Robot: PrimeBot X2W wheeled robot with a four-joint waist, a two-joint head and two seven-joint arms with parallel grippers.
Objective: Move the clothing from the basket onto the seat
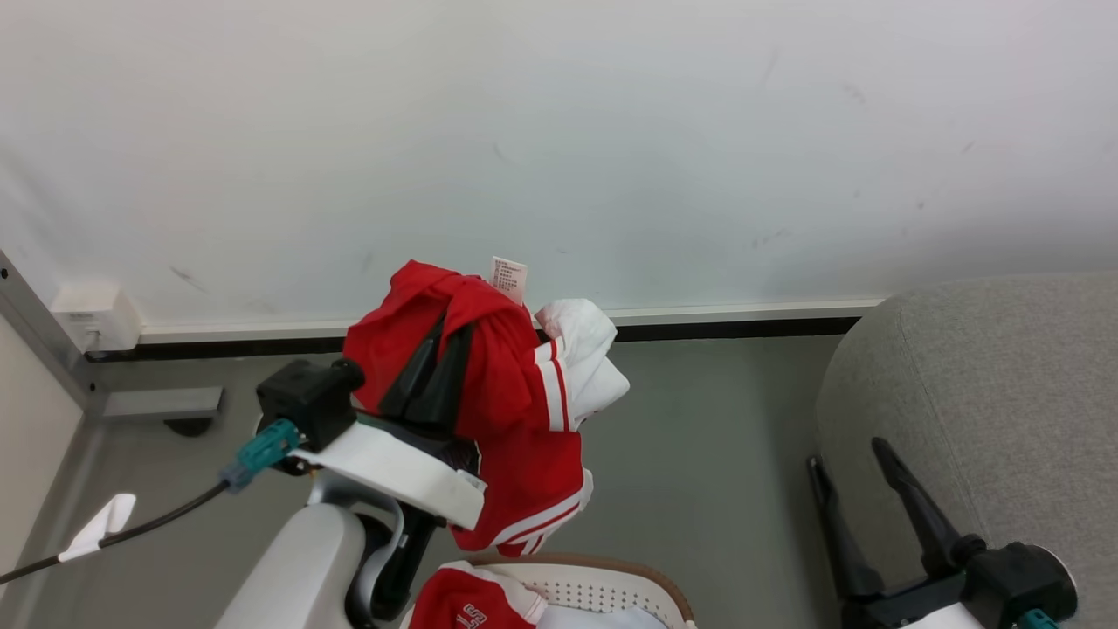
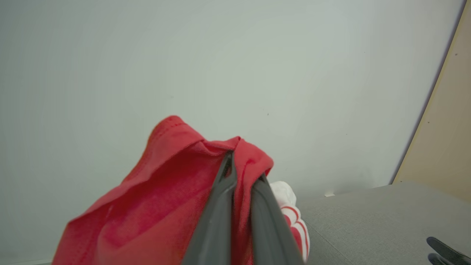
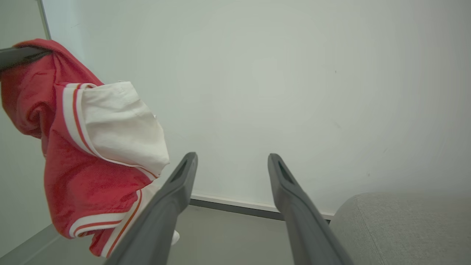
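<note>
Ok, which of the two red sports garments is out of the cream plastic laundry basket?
The red garment with white striped trim, hanging pinched in the shut left gripper. The other red garment, with printed lettering, lies in the basket.

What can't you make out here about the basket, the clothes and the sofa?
Basket: head view, cut by the bottom edge; contents mostly unseen.
Lettered garment in it: print cut off there too.
Label on the held red garment: too small to read.
Sofa: head view, right edge crops it.
</note>
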